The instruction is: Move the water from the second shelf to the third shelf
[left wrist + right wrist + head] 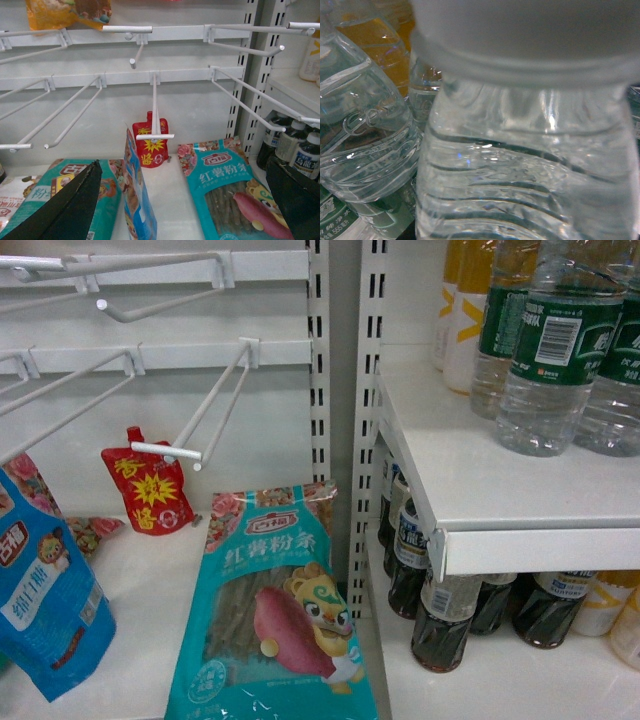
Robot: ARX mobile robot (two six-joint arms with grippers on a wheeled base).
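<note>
Your right gripper never shows in any view, so you cannot tell whether it is parted or clamped. Its wrist camera is filled by the shoulder of a water bottle (pixel 530 165), pale cap at the top of the picture, more clear bottles crowding the left. That closeness suggests the right arm is at the bottle's neck, but contact is not visible.

Your left gripper (pixel 185 200) is spread wide and holds nothing: two dark fingers (pixel 65 205) frame the lower corners of its view, hanging above the teal snack bags (pixel 230 190) and a small red pouch (pixel 150 145) under the white peg hooks (pixel 155 100).

From the head camera, the water bottle (pixel 545 350) with the dark green label stands upright on the white shelf (pixel 480 480), near its front edge, among other green-labelled bottles and yellow drinks behind. Dark bottles (pixel 445 615) fill the level below.

My judgement: nothing is moved yet. The bottle rests on its shelf; grasping, lifting out and placing it one level over all remain.
</note>
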